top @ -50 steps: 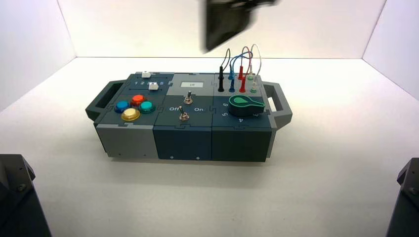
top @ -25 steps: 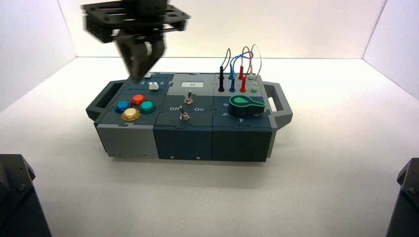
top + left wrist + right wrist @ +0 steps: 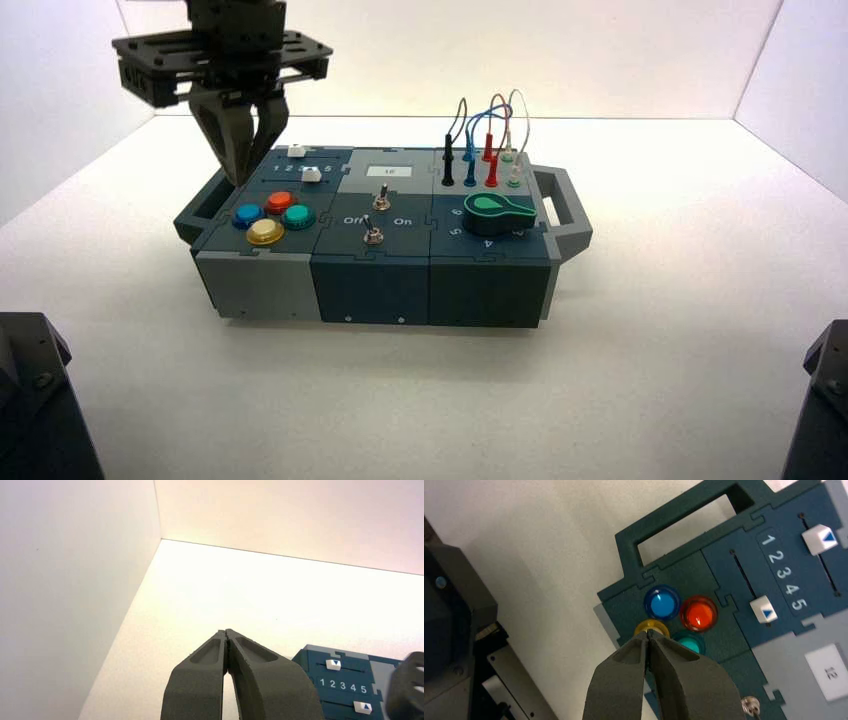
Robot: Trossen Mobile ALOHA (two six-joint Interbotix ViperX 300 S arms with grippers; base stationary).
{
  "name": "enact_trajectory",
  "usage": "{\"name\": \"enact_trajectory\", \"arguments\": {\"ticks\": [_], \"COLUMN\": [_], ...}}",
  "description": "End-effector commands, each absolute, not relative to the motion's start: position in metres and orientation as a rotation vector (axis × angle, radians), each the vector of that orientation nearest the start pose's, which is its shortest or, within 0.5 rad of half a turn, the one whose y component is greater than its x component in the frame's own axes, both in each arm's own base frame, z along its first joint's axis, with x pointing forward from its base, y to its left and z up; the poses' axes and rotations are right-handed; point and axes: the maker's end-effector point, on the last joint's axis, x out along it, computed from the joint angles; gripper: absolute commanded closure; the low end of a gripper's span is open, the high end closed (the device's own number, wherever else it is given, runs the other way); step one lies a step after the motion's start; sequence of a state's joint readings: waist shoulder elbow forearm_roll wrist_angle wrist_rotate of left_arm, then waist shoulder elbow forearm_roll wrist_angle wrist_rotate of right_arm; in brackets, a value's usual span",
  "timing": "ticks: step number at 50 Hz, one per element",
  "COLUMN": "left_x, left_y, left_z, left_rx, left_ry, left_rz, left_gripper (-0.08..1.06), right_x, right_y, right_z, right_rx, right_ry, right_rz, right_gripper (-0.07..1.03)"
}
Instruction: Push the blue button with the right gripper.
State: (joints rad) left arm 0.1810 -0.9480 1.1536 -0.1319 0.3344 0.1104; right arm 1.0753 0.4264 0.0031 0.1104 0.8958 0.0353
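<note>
The blue button [image 3: 246, 215] is the leftmost of four round buttons on the box's left end, with red [image 3: 279, 201], teal [image 3: 297, 215] and yellow [image 3: 264, 232] neighbours. My right gripper [image 3: 240, 176] hangs above the box's left rear, fingers shut in a V, tips above and behind the blue button and not touching it. In the right wrist view the blue button [image 3: 662, 604] lies just beyond the shut tips [image 3: 647, 632], which overlap the yellow button [image 3: 651, 627]. My left gripper [image 3: 226, 631] is shut and empty, off the box's left side.
The box [image 3: 380, 270] has two sliders with white handles [image 3: 763, 611] beside the numbers 1 to 5, two toggle switches [image 3: 372, 235], a green knob [image 3: 497, 212] and plugged wires [image 3: 485, 150]. Handles [image 3: 205, 205] stick out at both ends. White walls enclose the floor.
My right gripper has swung from the top middle leftwards and down, coming over the box's left end near the buttons. The box has not moved.
</note>
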Motion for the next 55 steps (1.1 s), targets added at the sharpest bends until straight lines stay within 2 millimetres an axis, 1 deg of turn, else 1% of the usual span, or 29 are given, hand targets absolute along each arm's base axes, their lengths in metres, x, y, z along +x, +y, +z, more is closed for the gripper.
{"name": "enact_trajectory", "arguments": {"ticks": [1,10,40,55], "left_x": [0.239,0.237,0.235,0.235], "left_y": [0.038,0.037,0.037,0.036], "left_z": [0.214,0.217,0.217,0.217], "left_rx": [-0.07,-0.067,-0.067,-0.068], "left_ry": [0.5,0.485,0.482,0.483], "left_rz": [0.144,0.144,0.144,0.143], "left_gripper": [1.01,1.01,1.01,1.01], "right_x": [0.226,0.228,0.233,0.241], "right_y": [0.454,0.455,0.458,0.451], "right_z": [0.095,0.086,0.07,0.062], "right_rx": [-0.554,-0.56,-0.566,-0.56], "right_ry": [1.225,1.24,1.26,1.281], "right_rz": [0.93,0.923,0.91,0.886], "right_gripper": [0.98,0.98,0.98,0.98]}}
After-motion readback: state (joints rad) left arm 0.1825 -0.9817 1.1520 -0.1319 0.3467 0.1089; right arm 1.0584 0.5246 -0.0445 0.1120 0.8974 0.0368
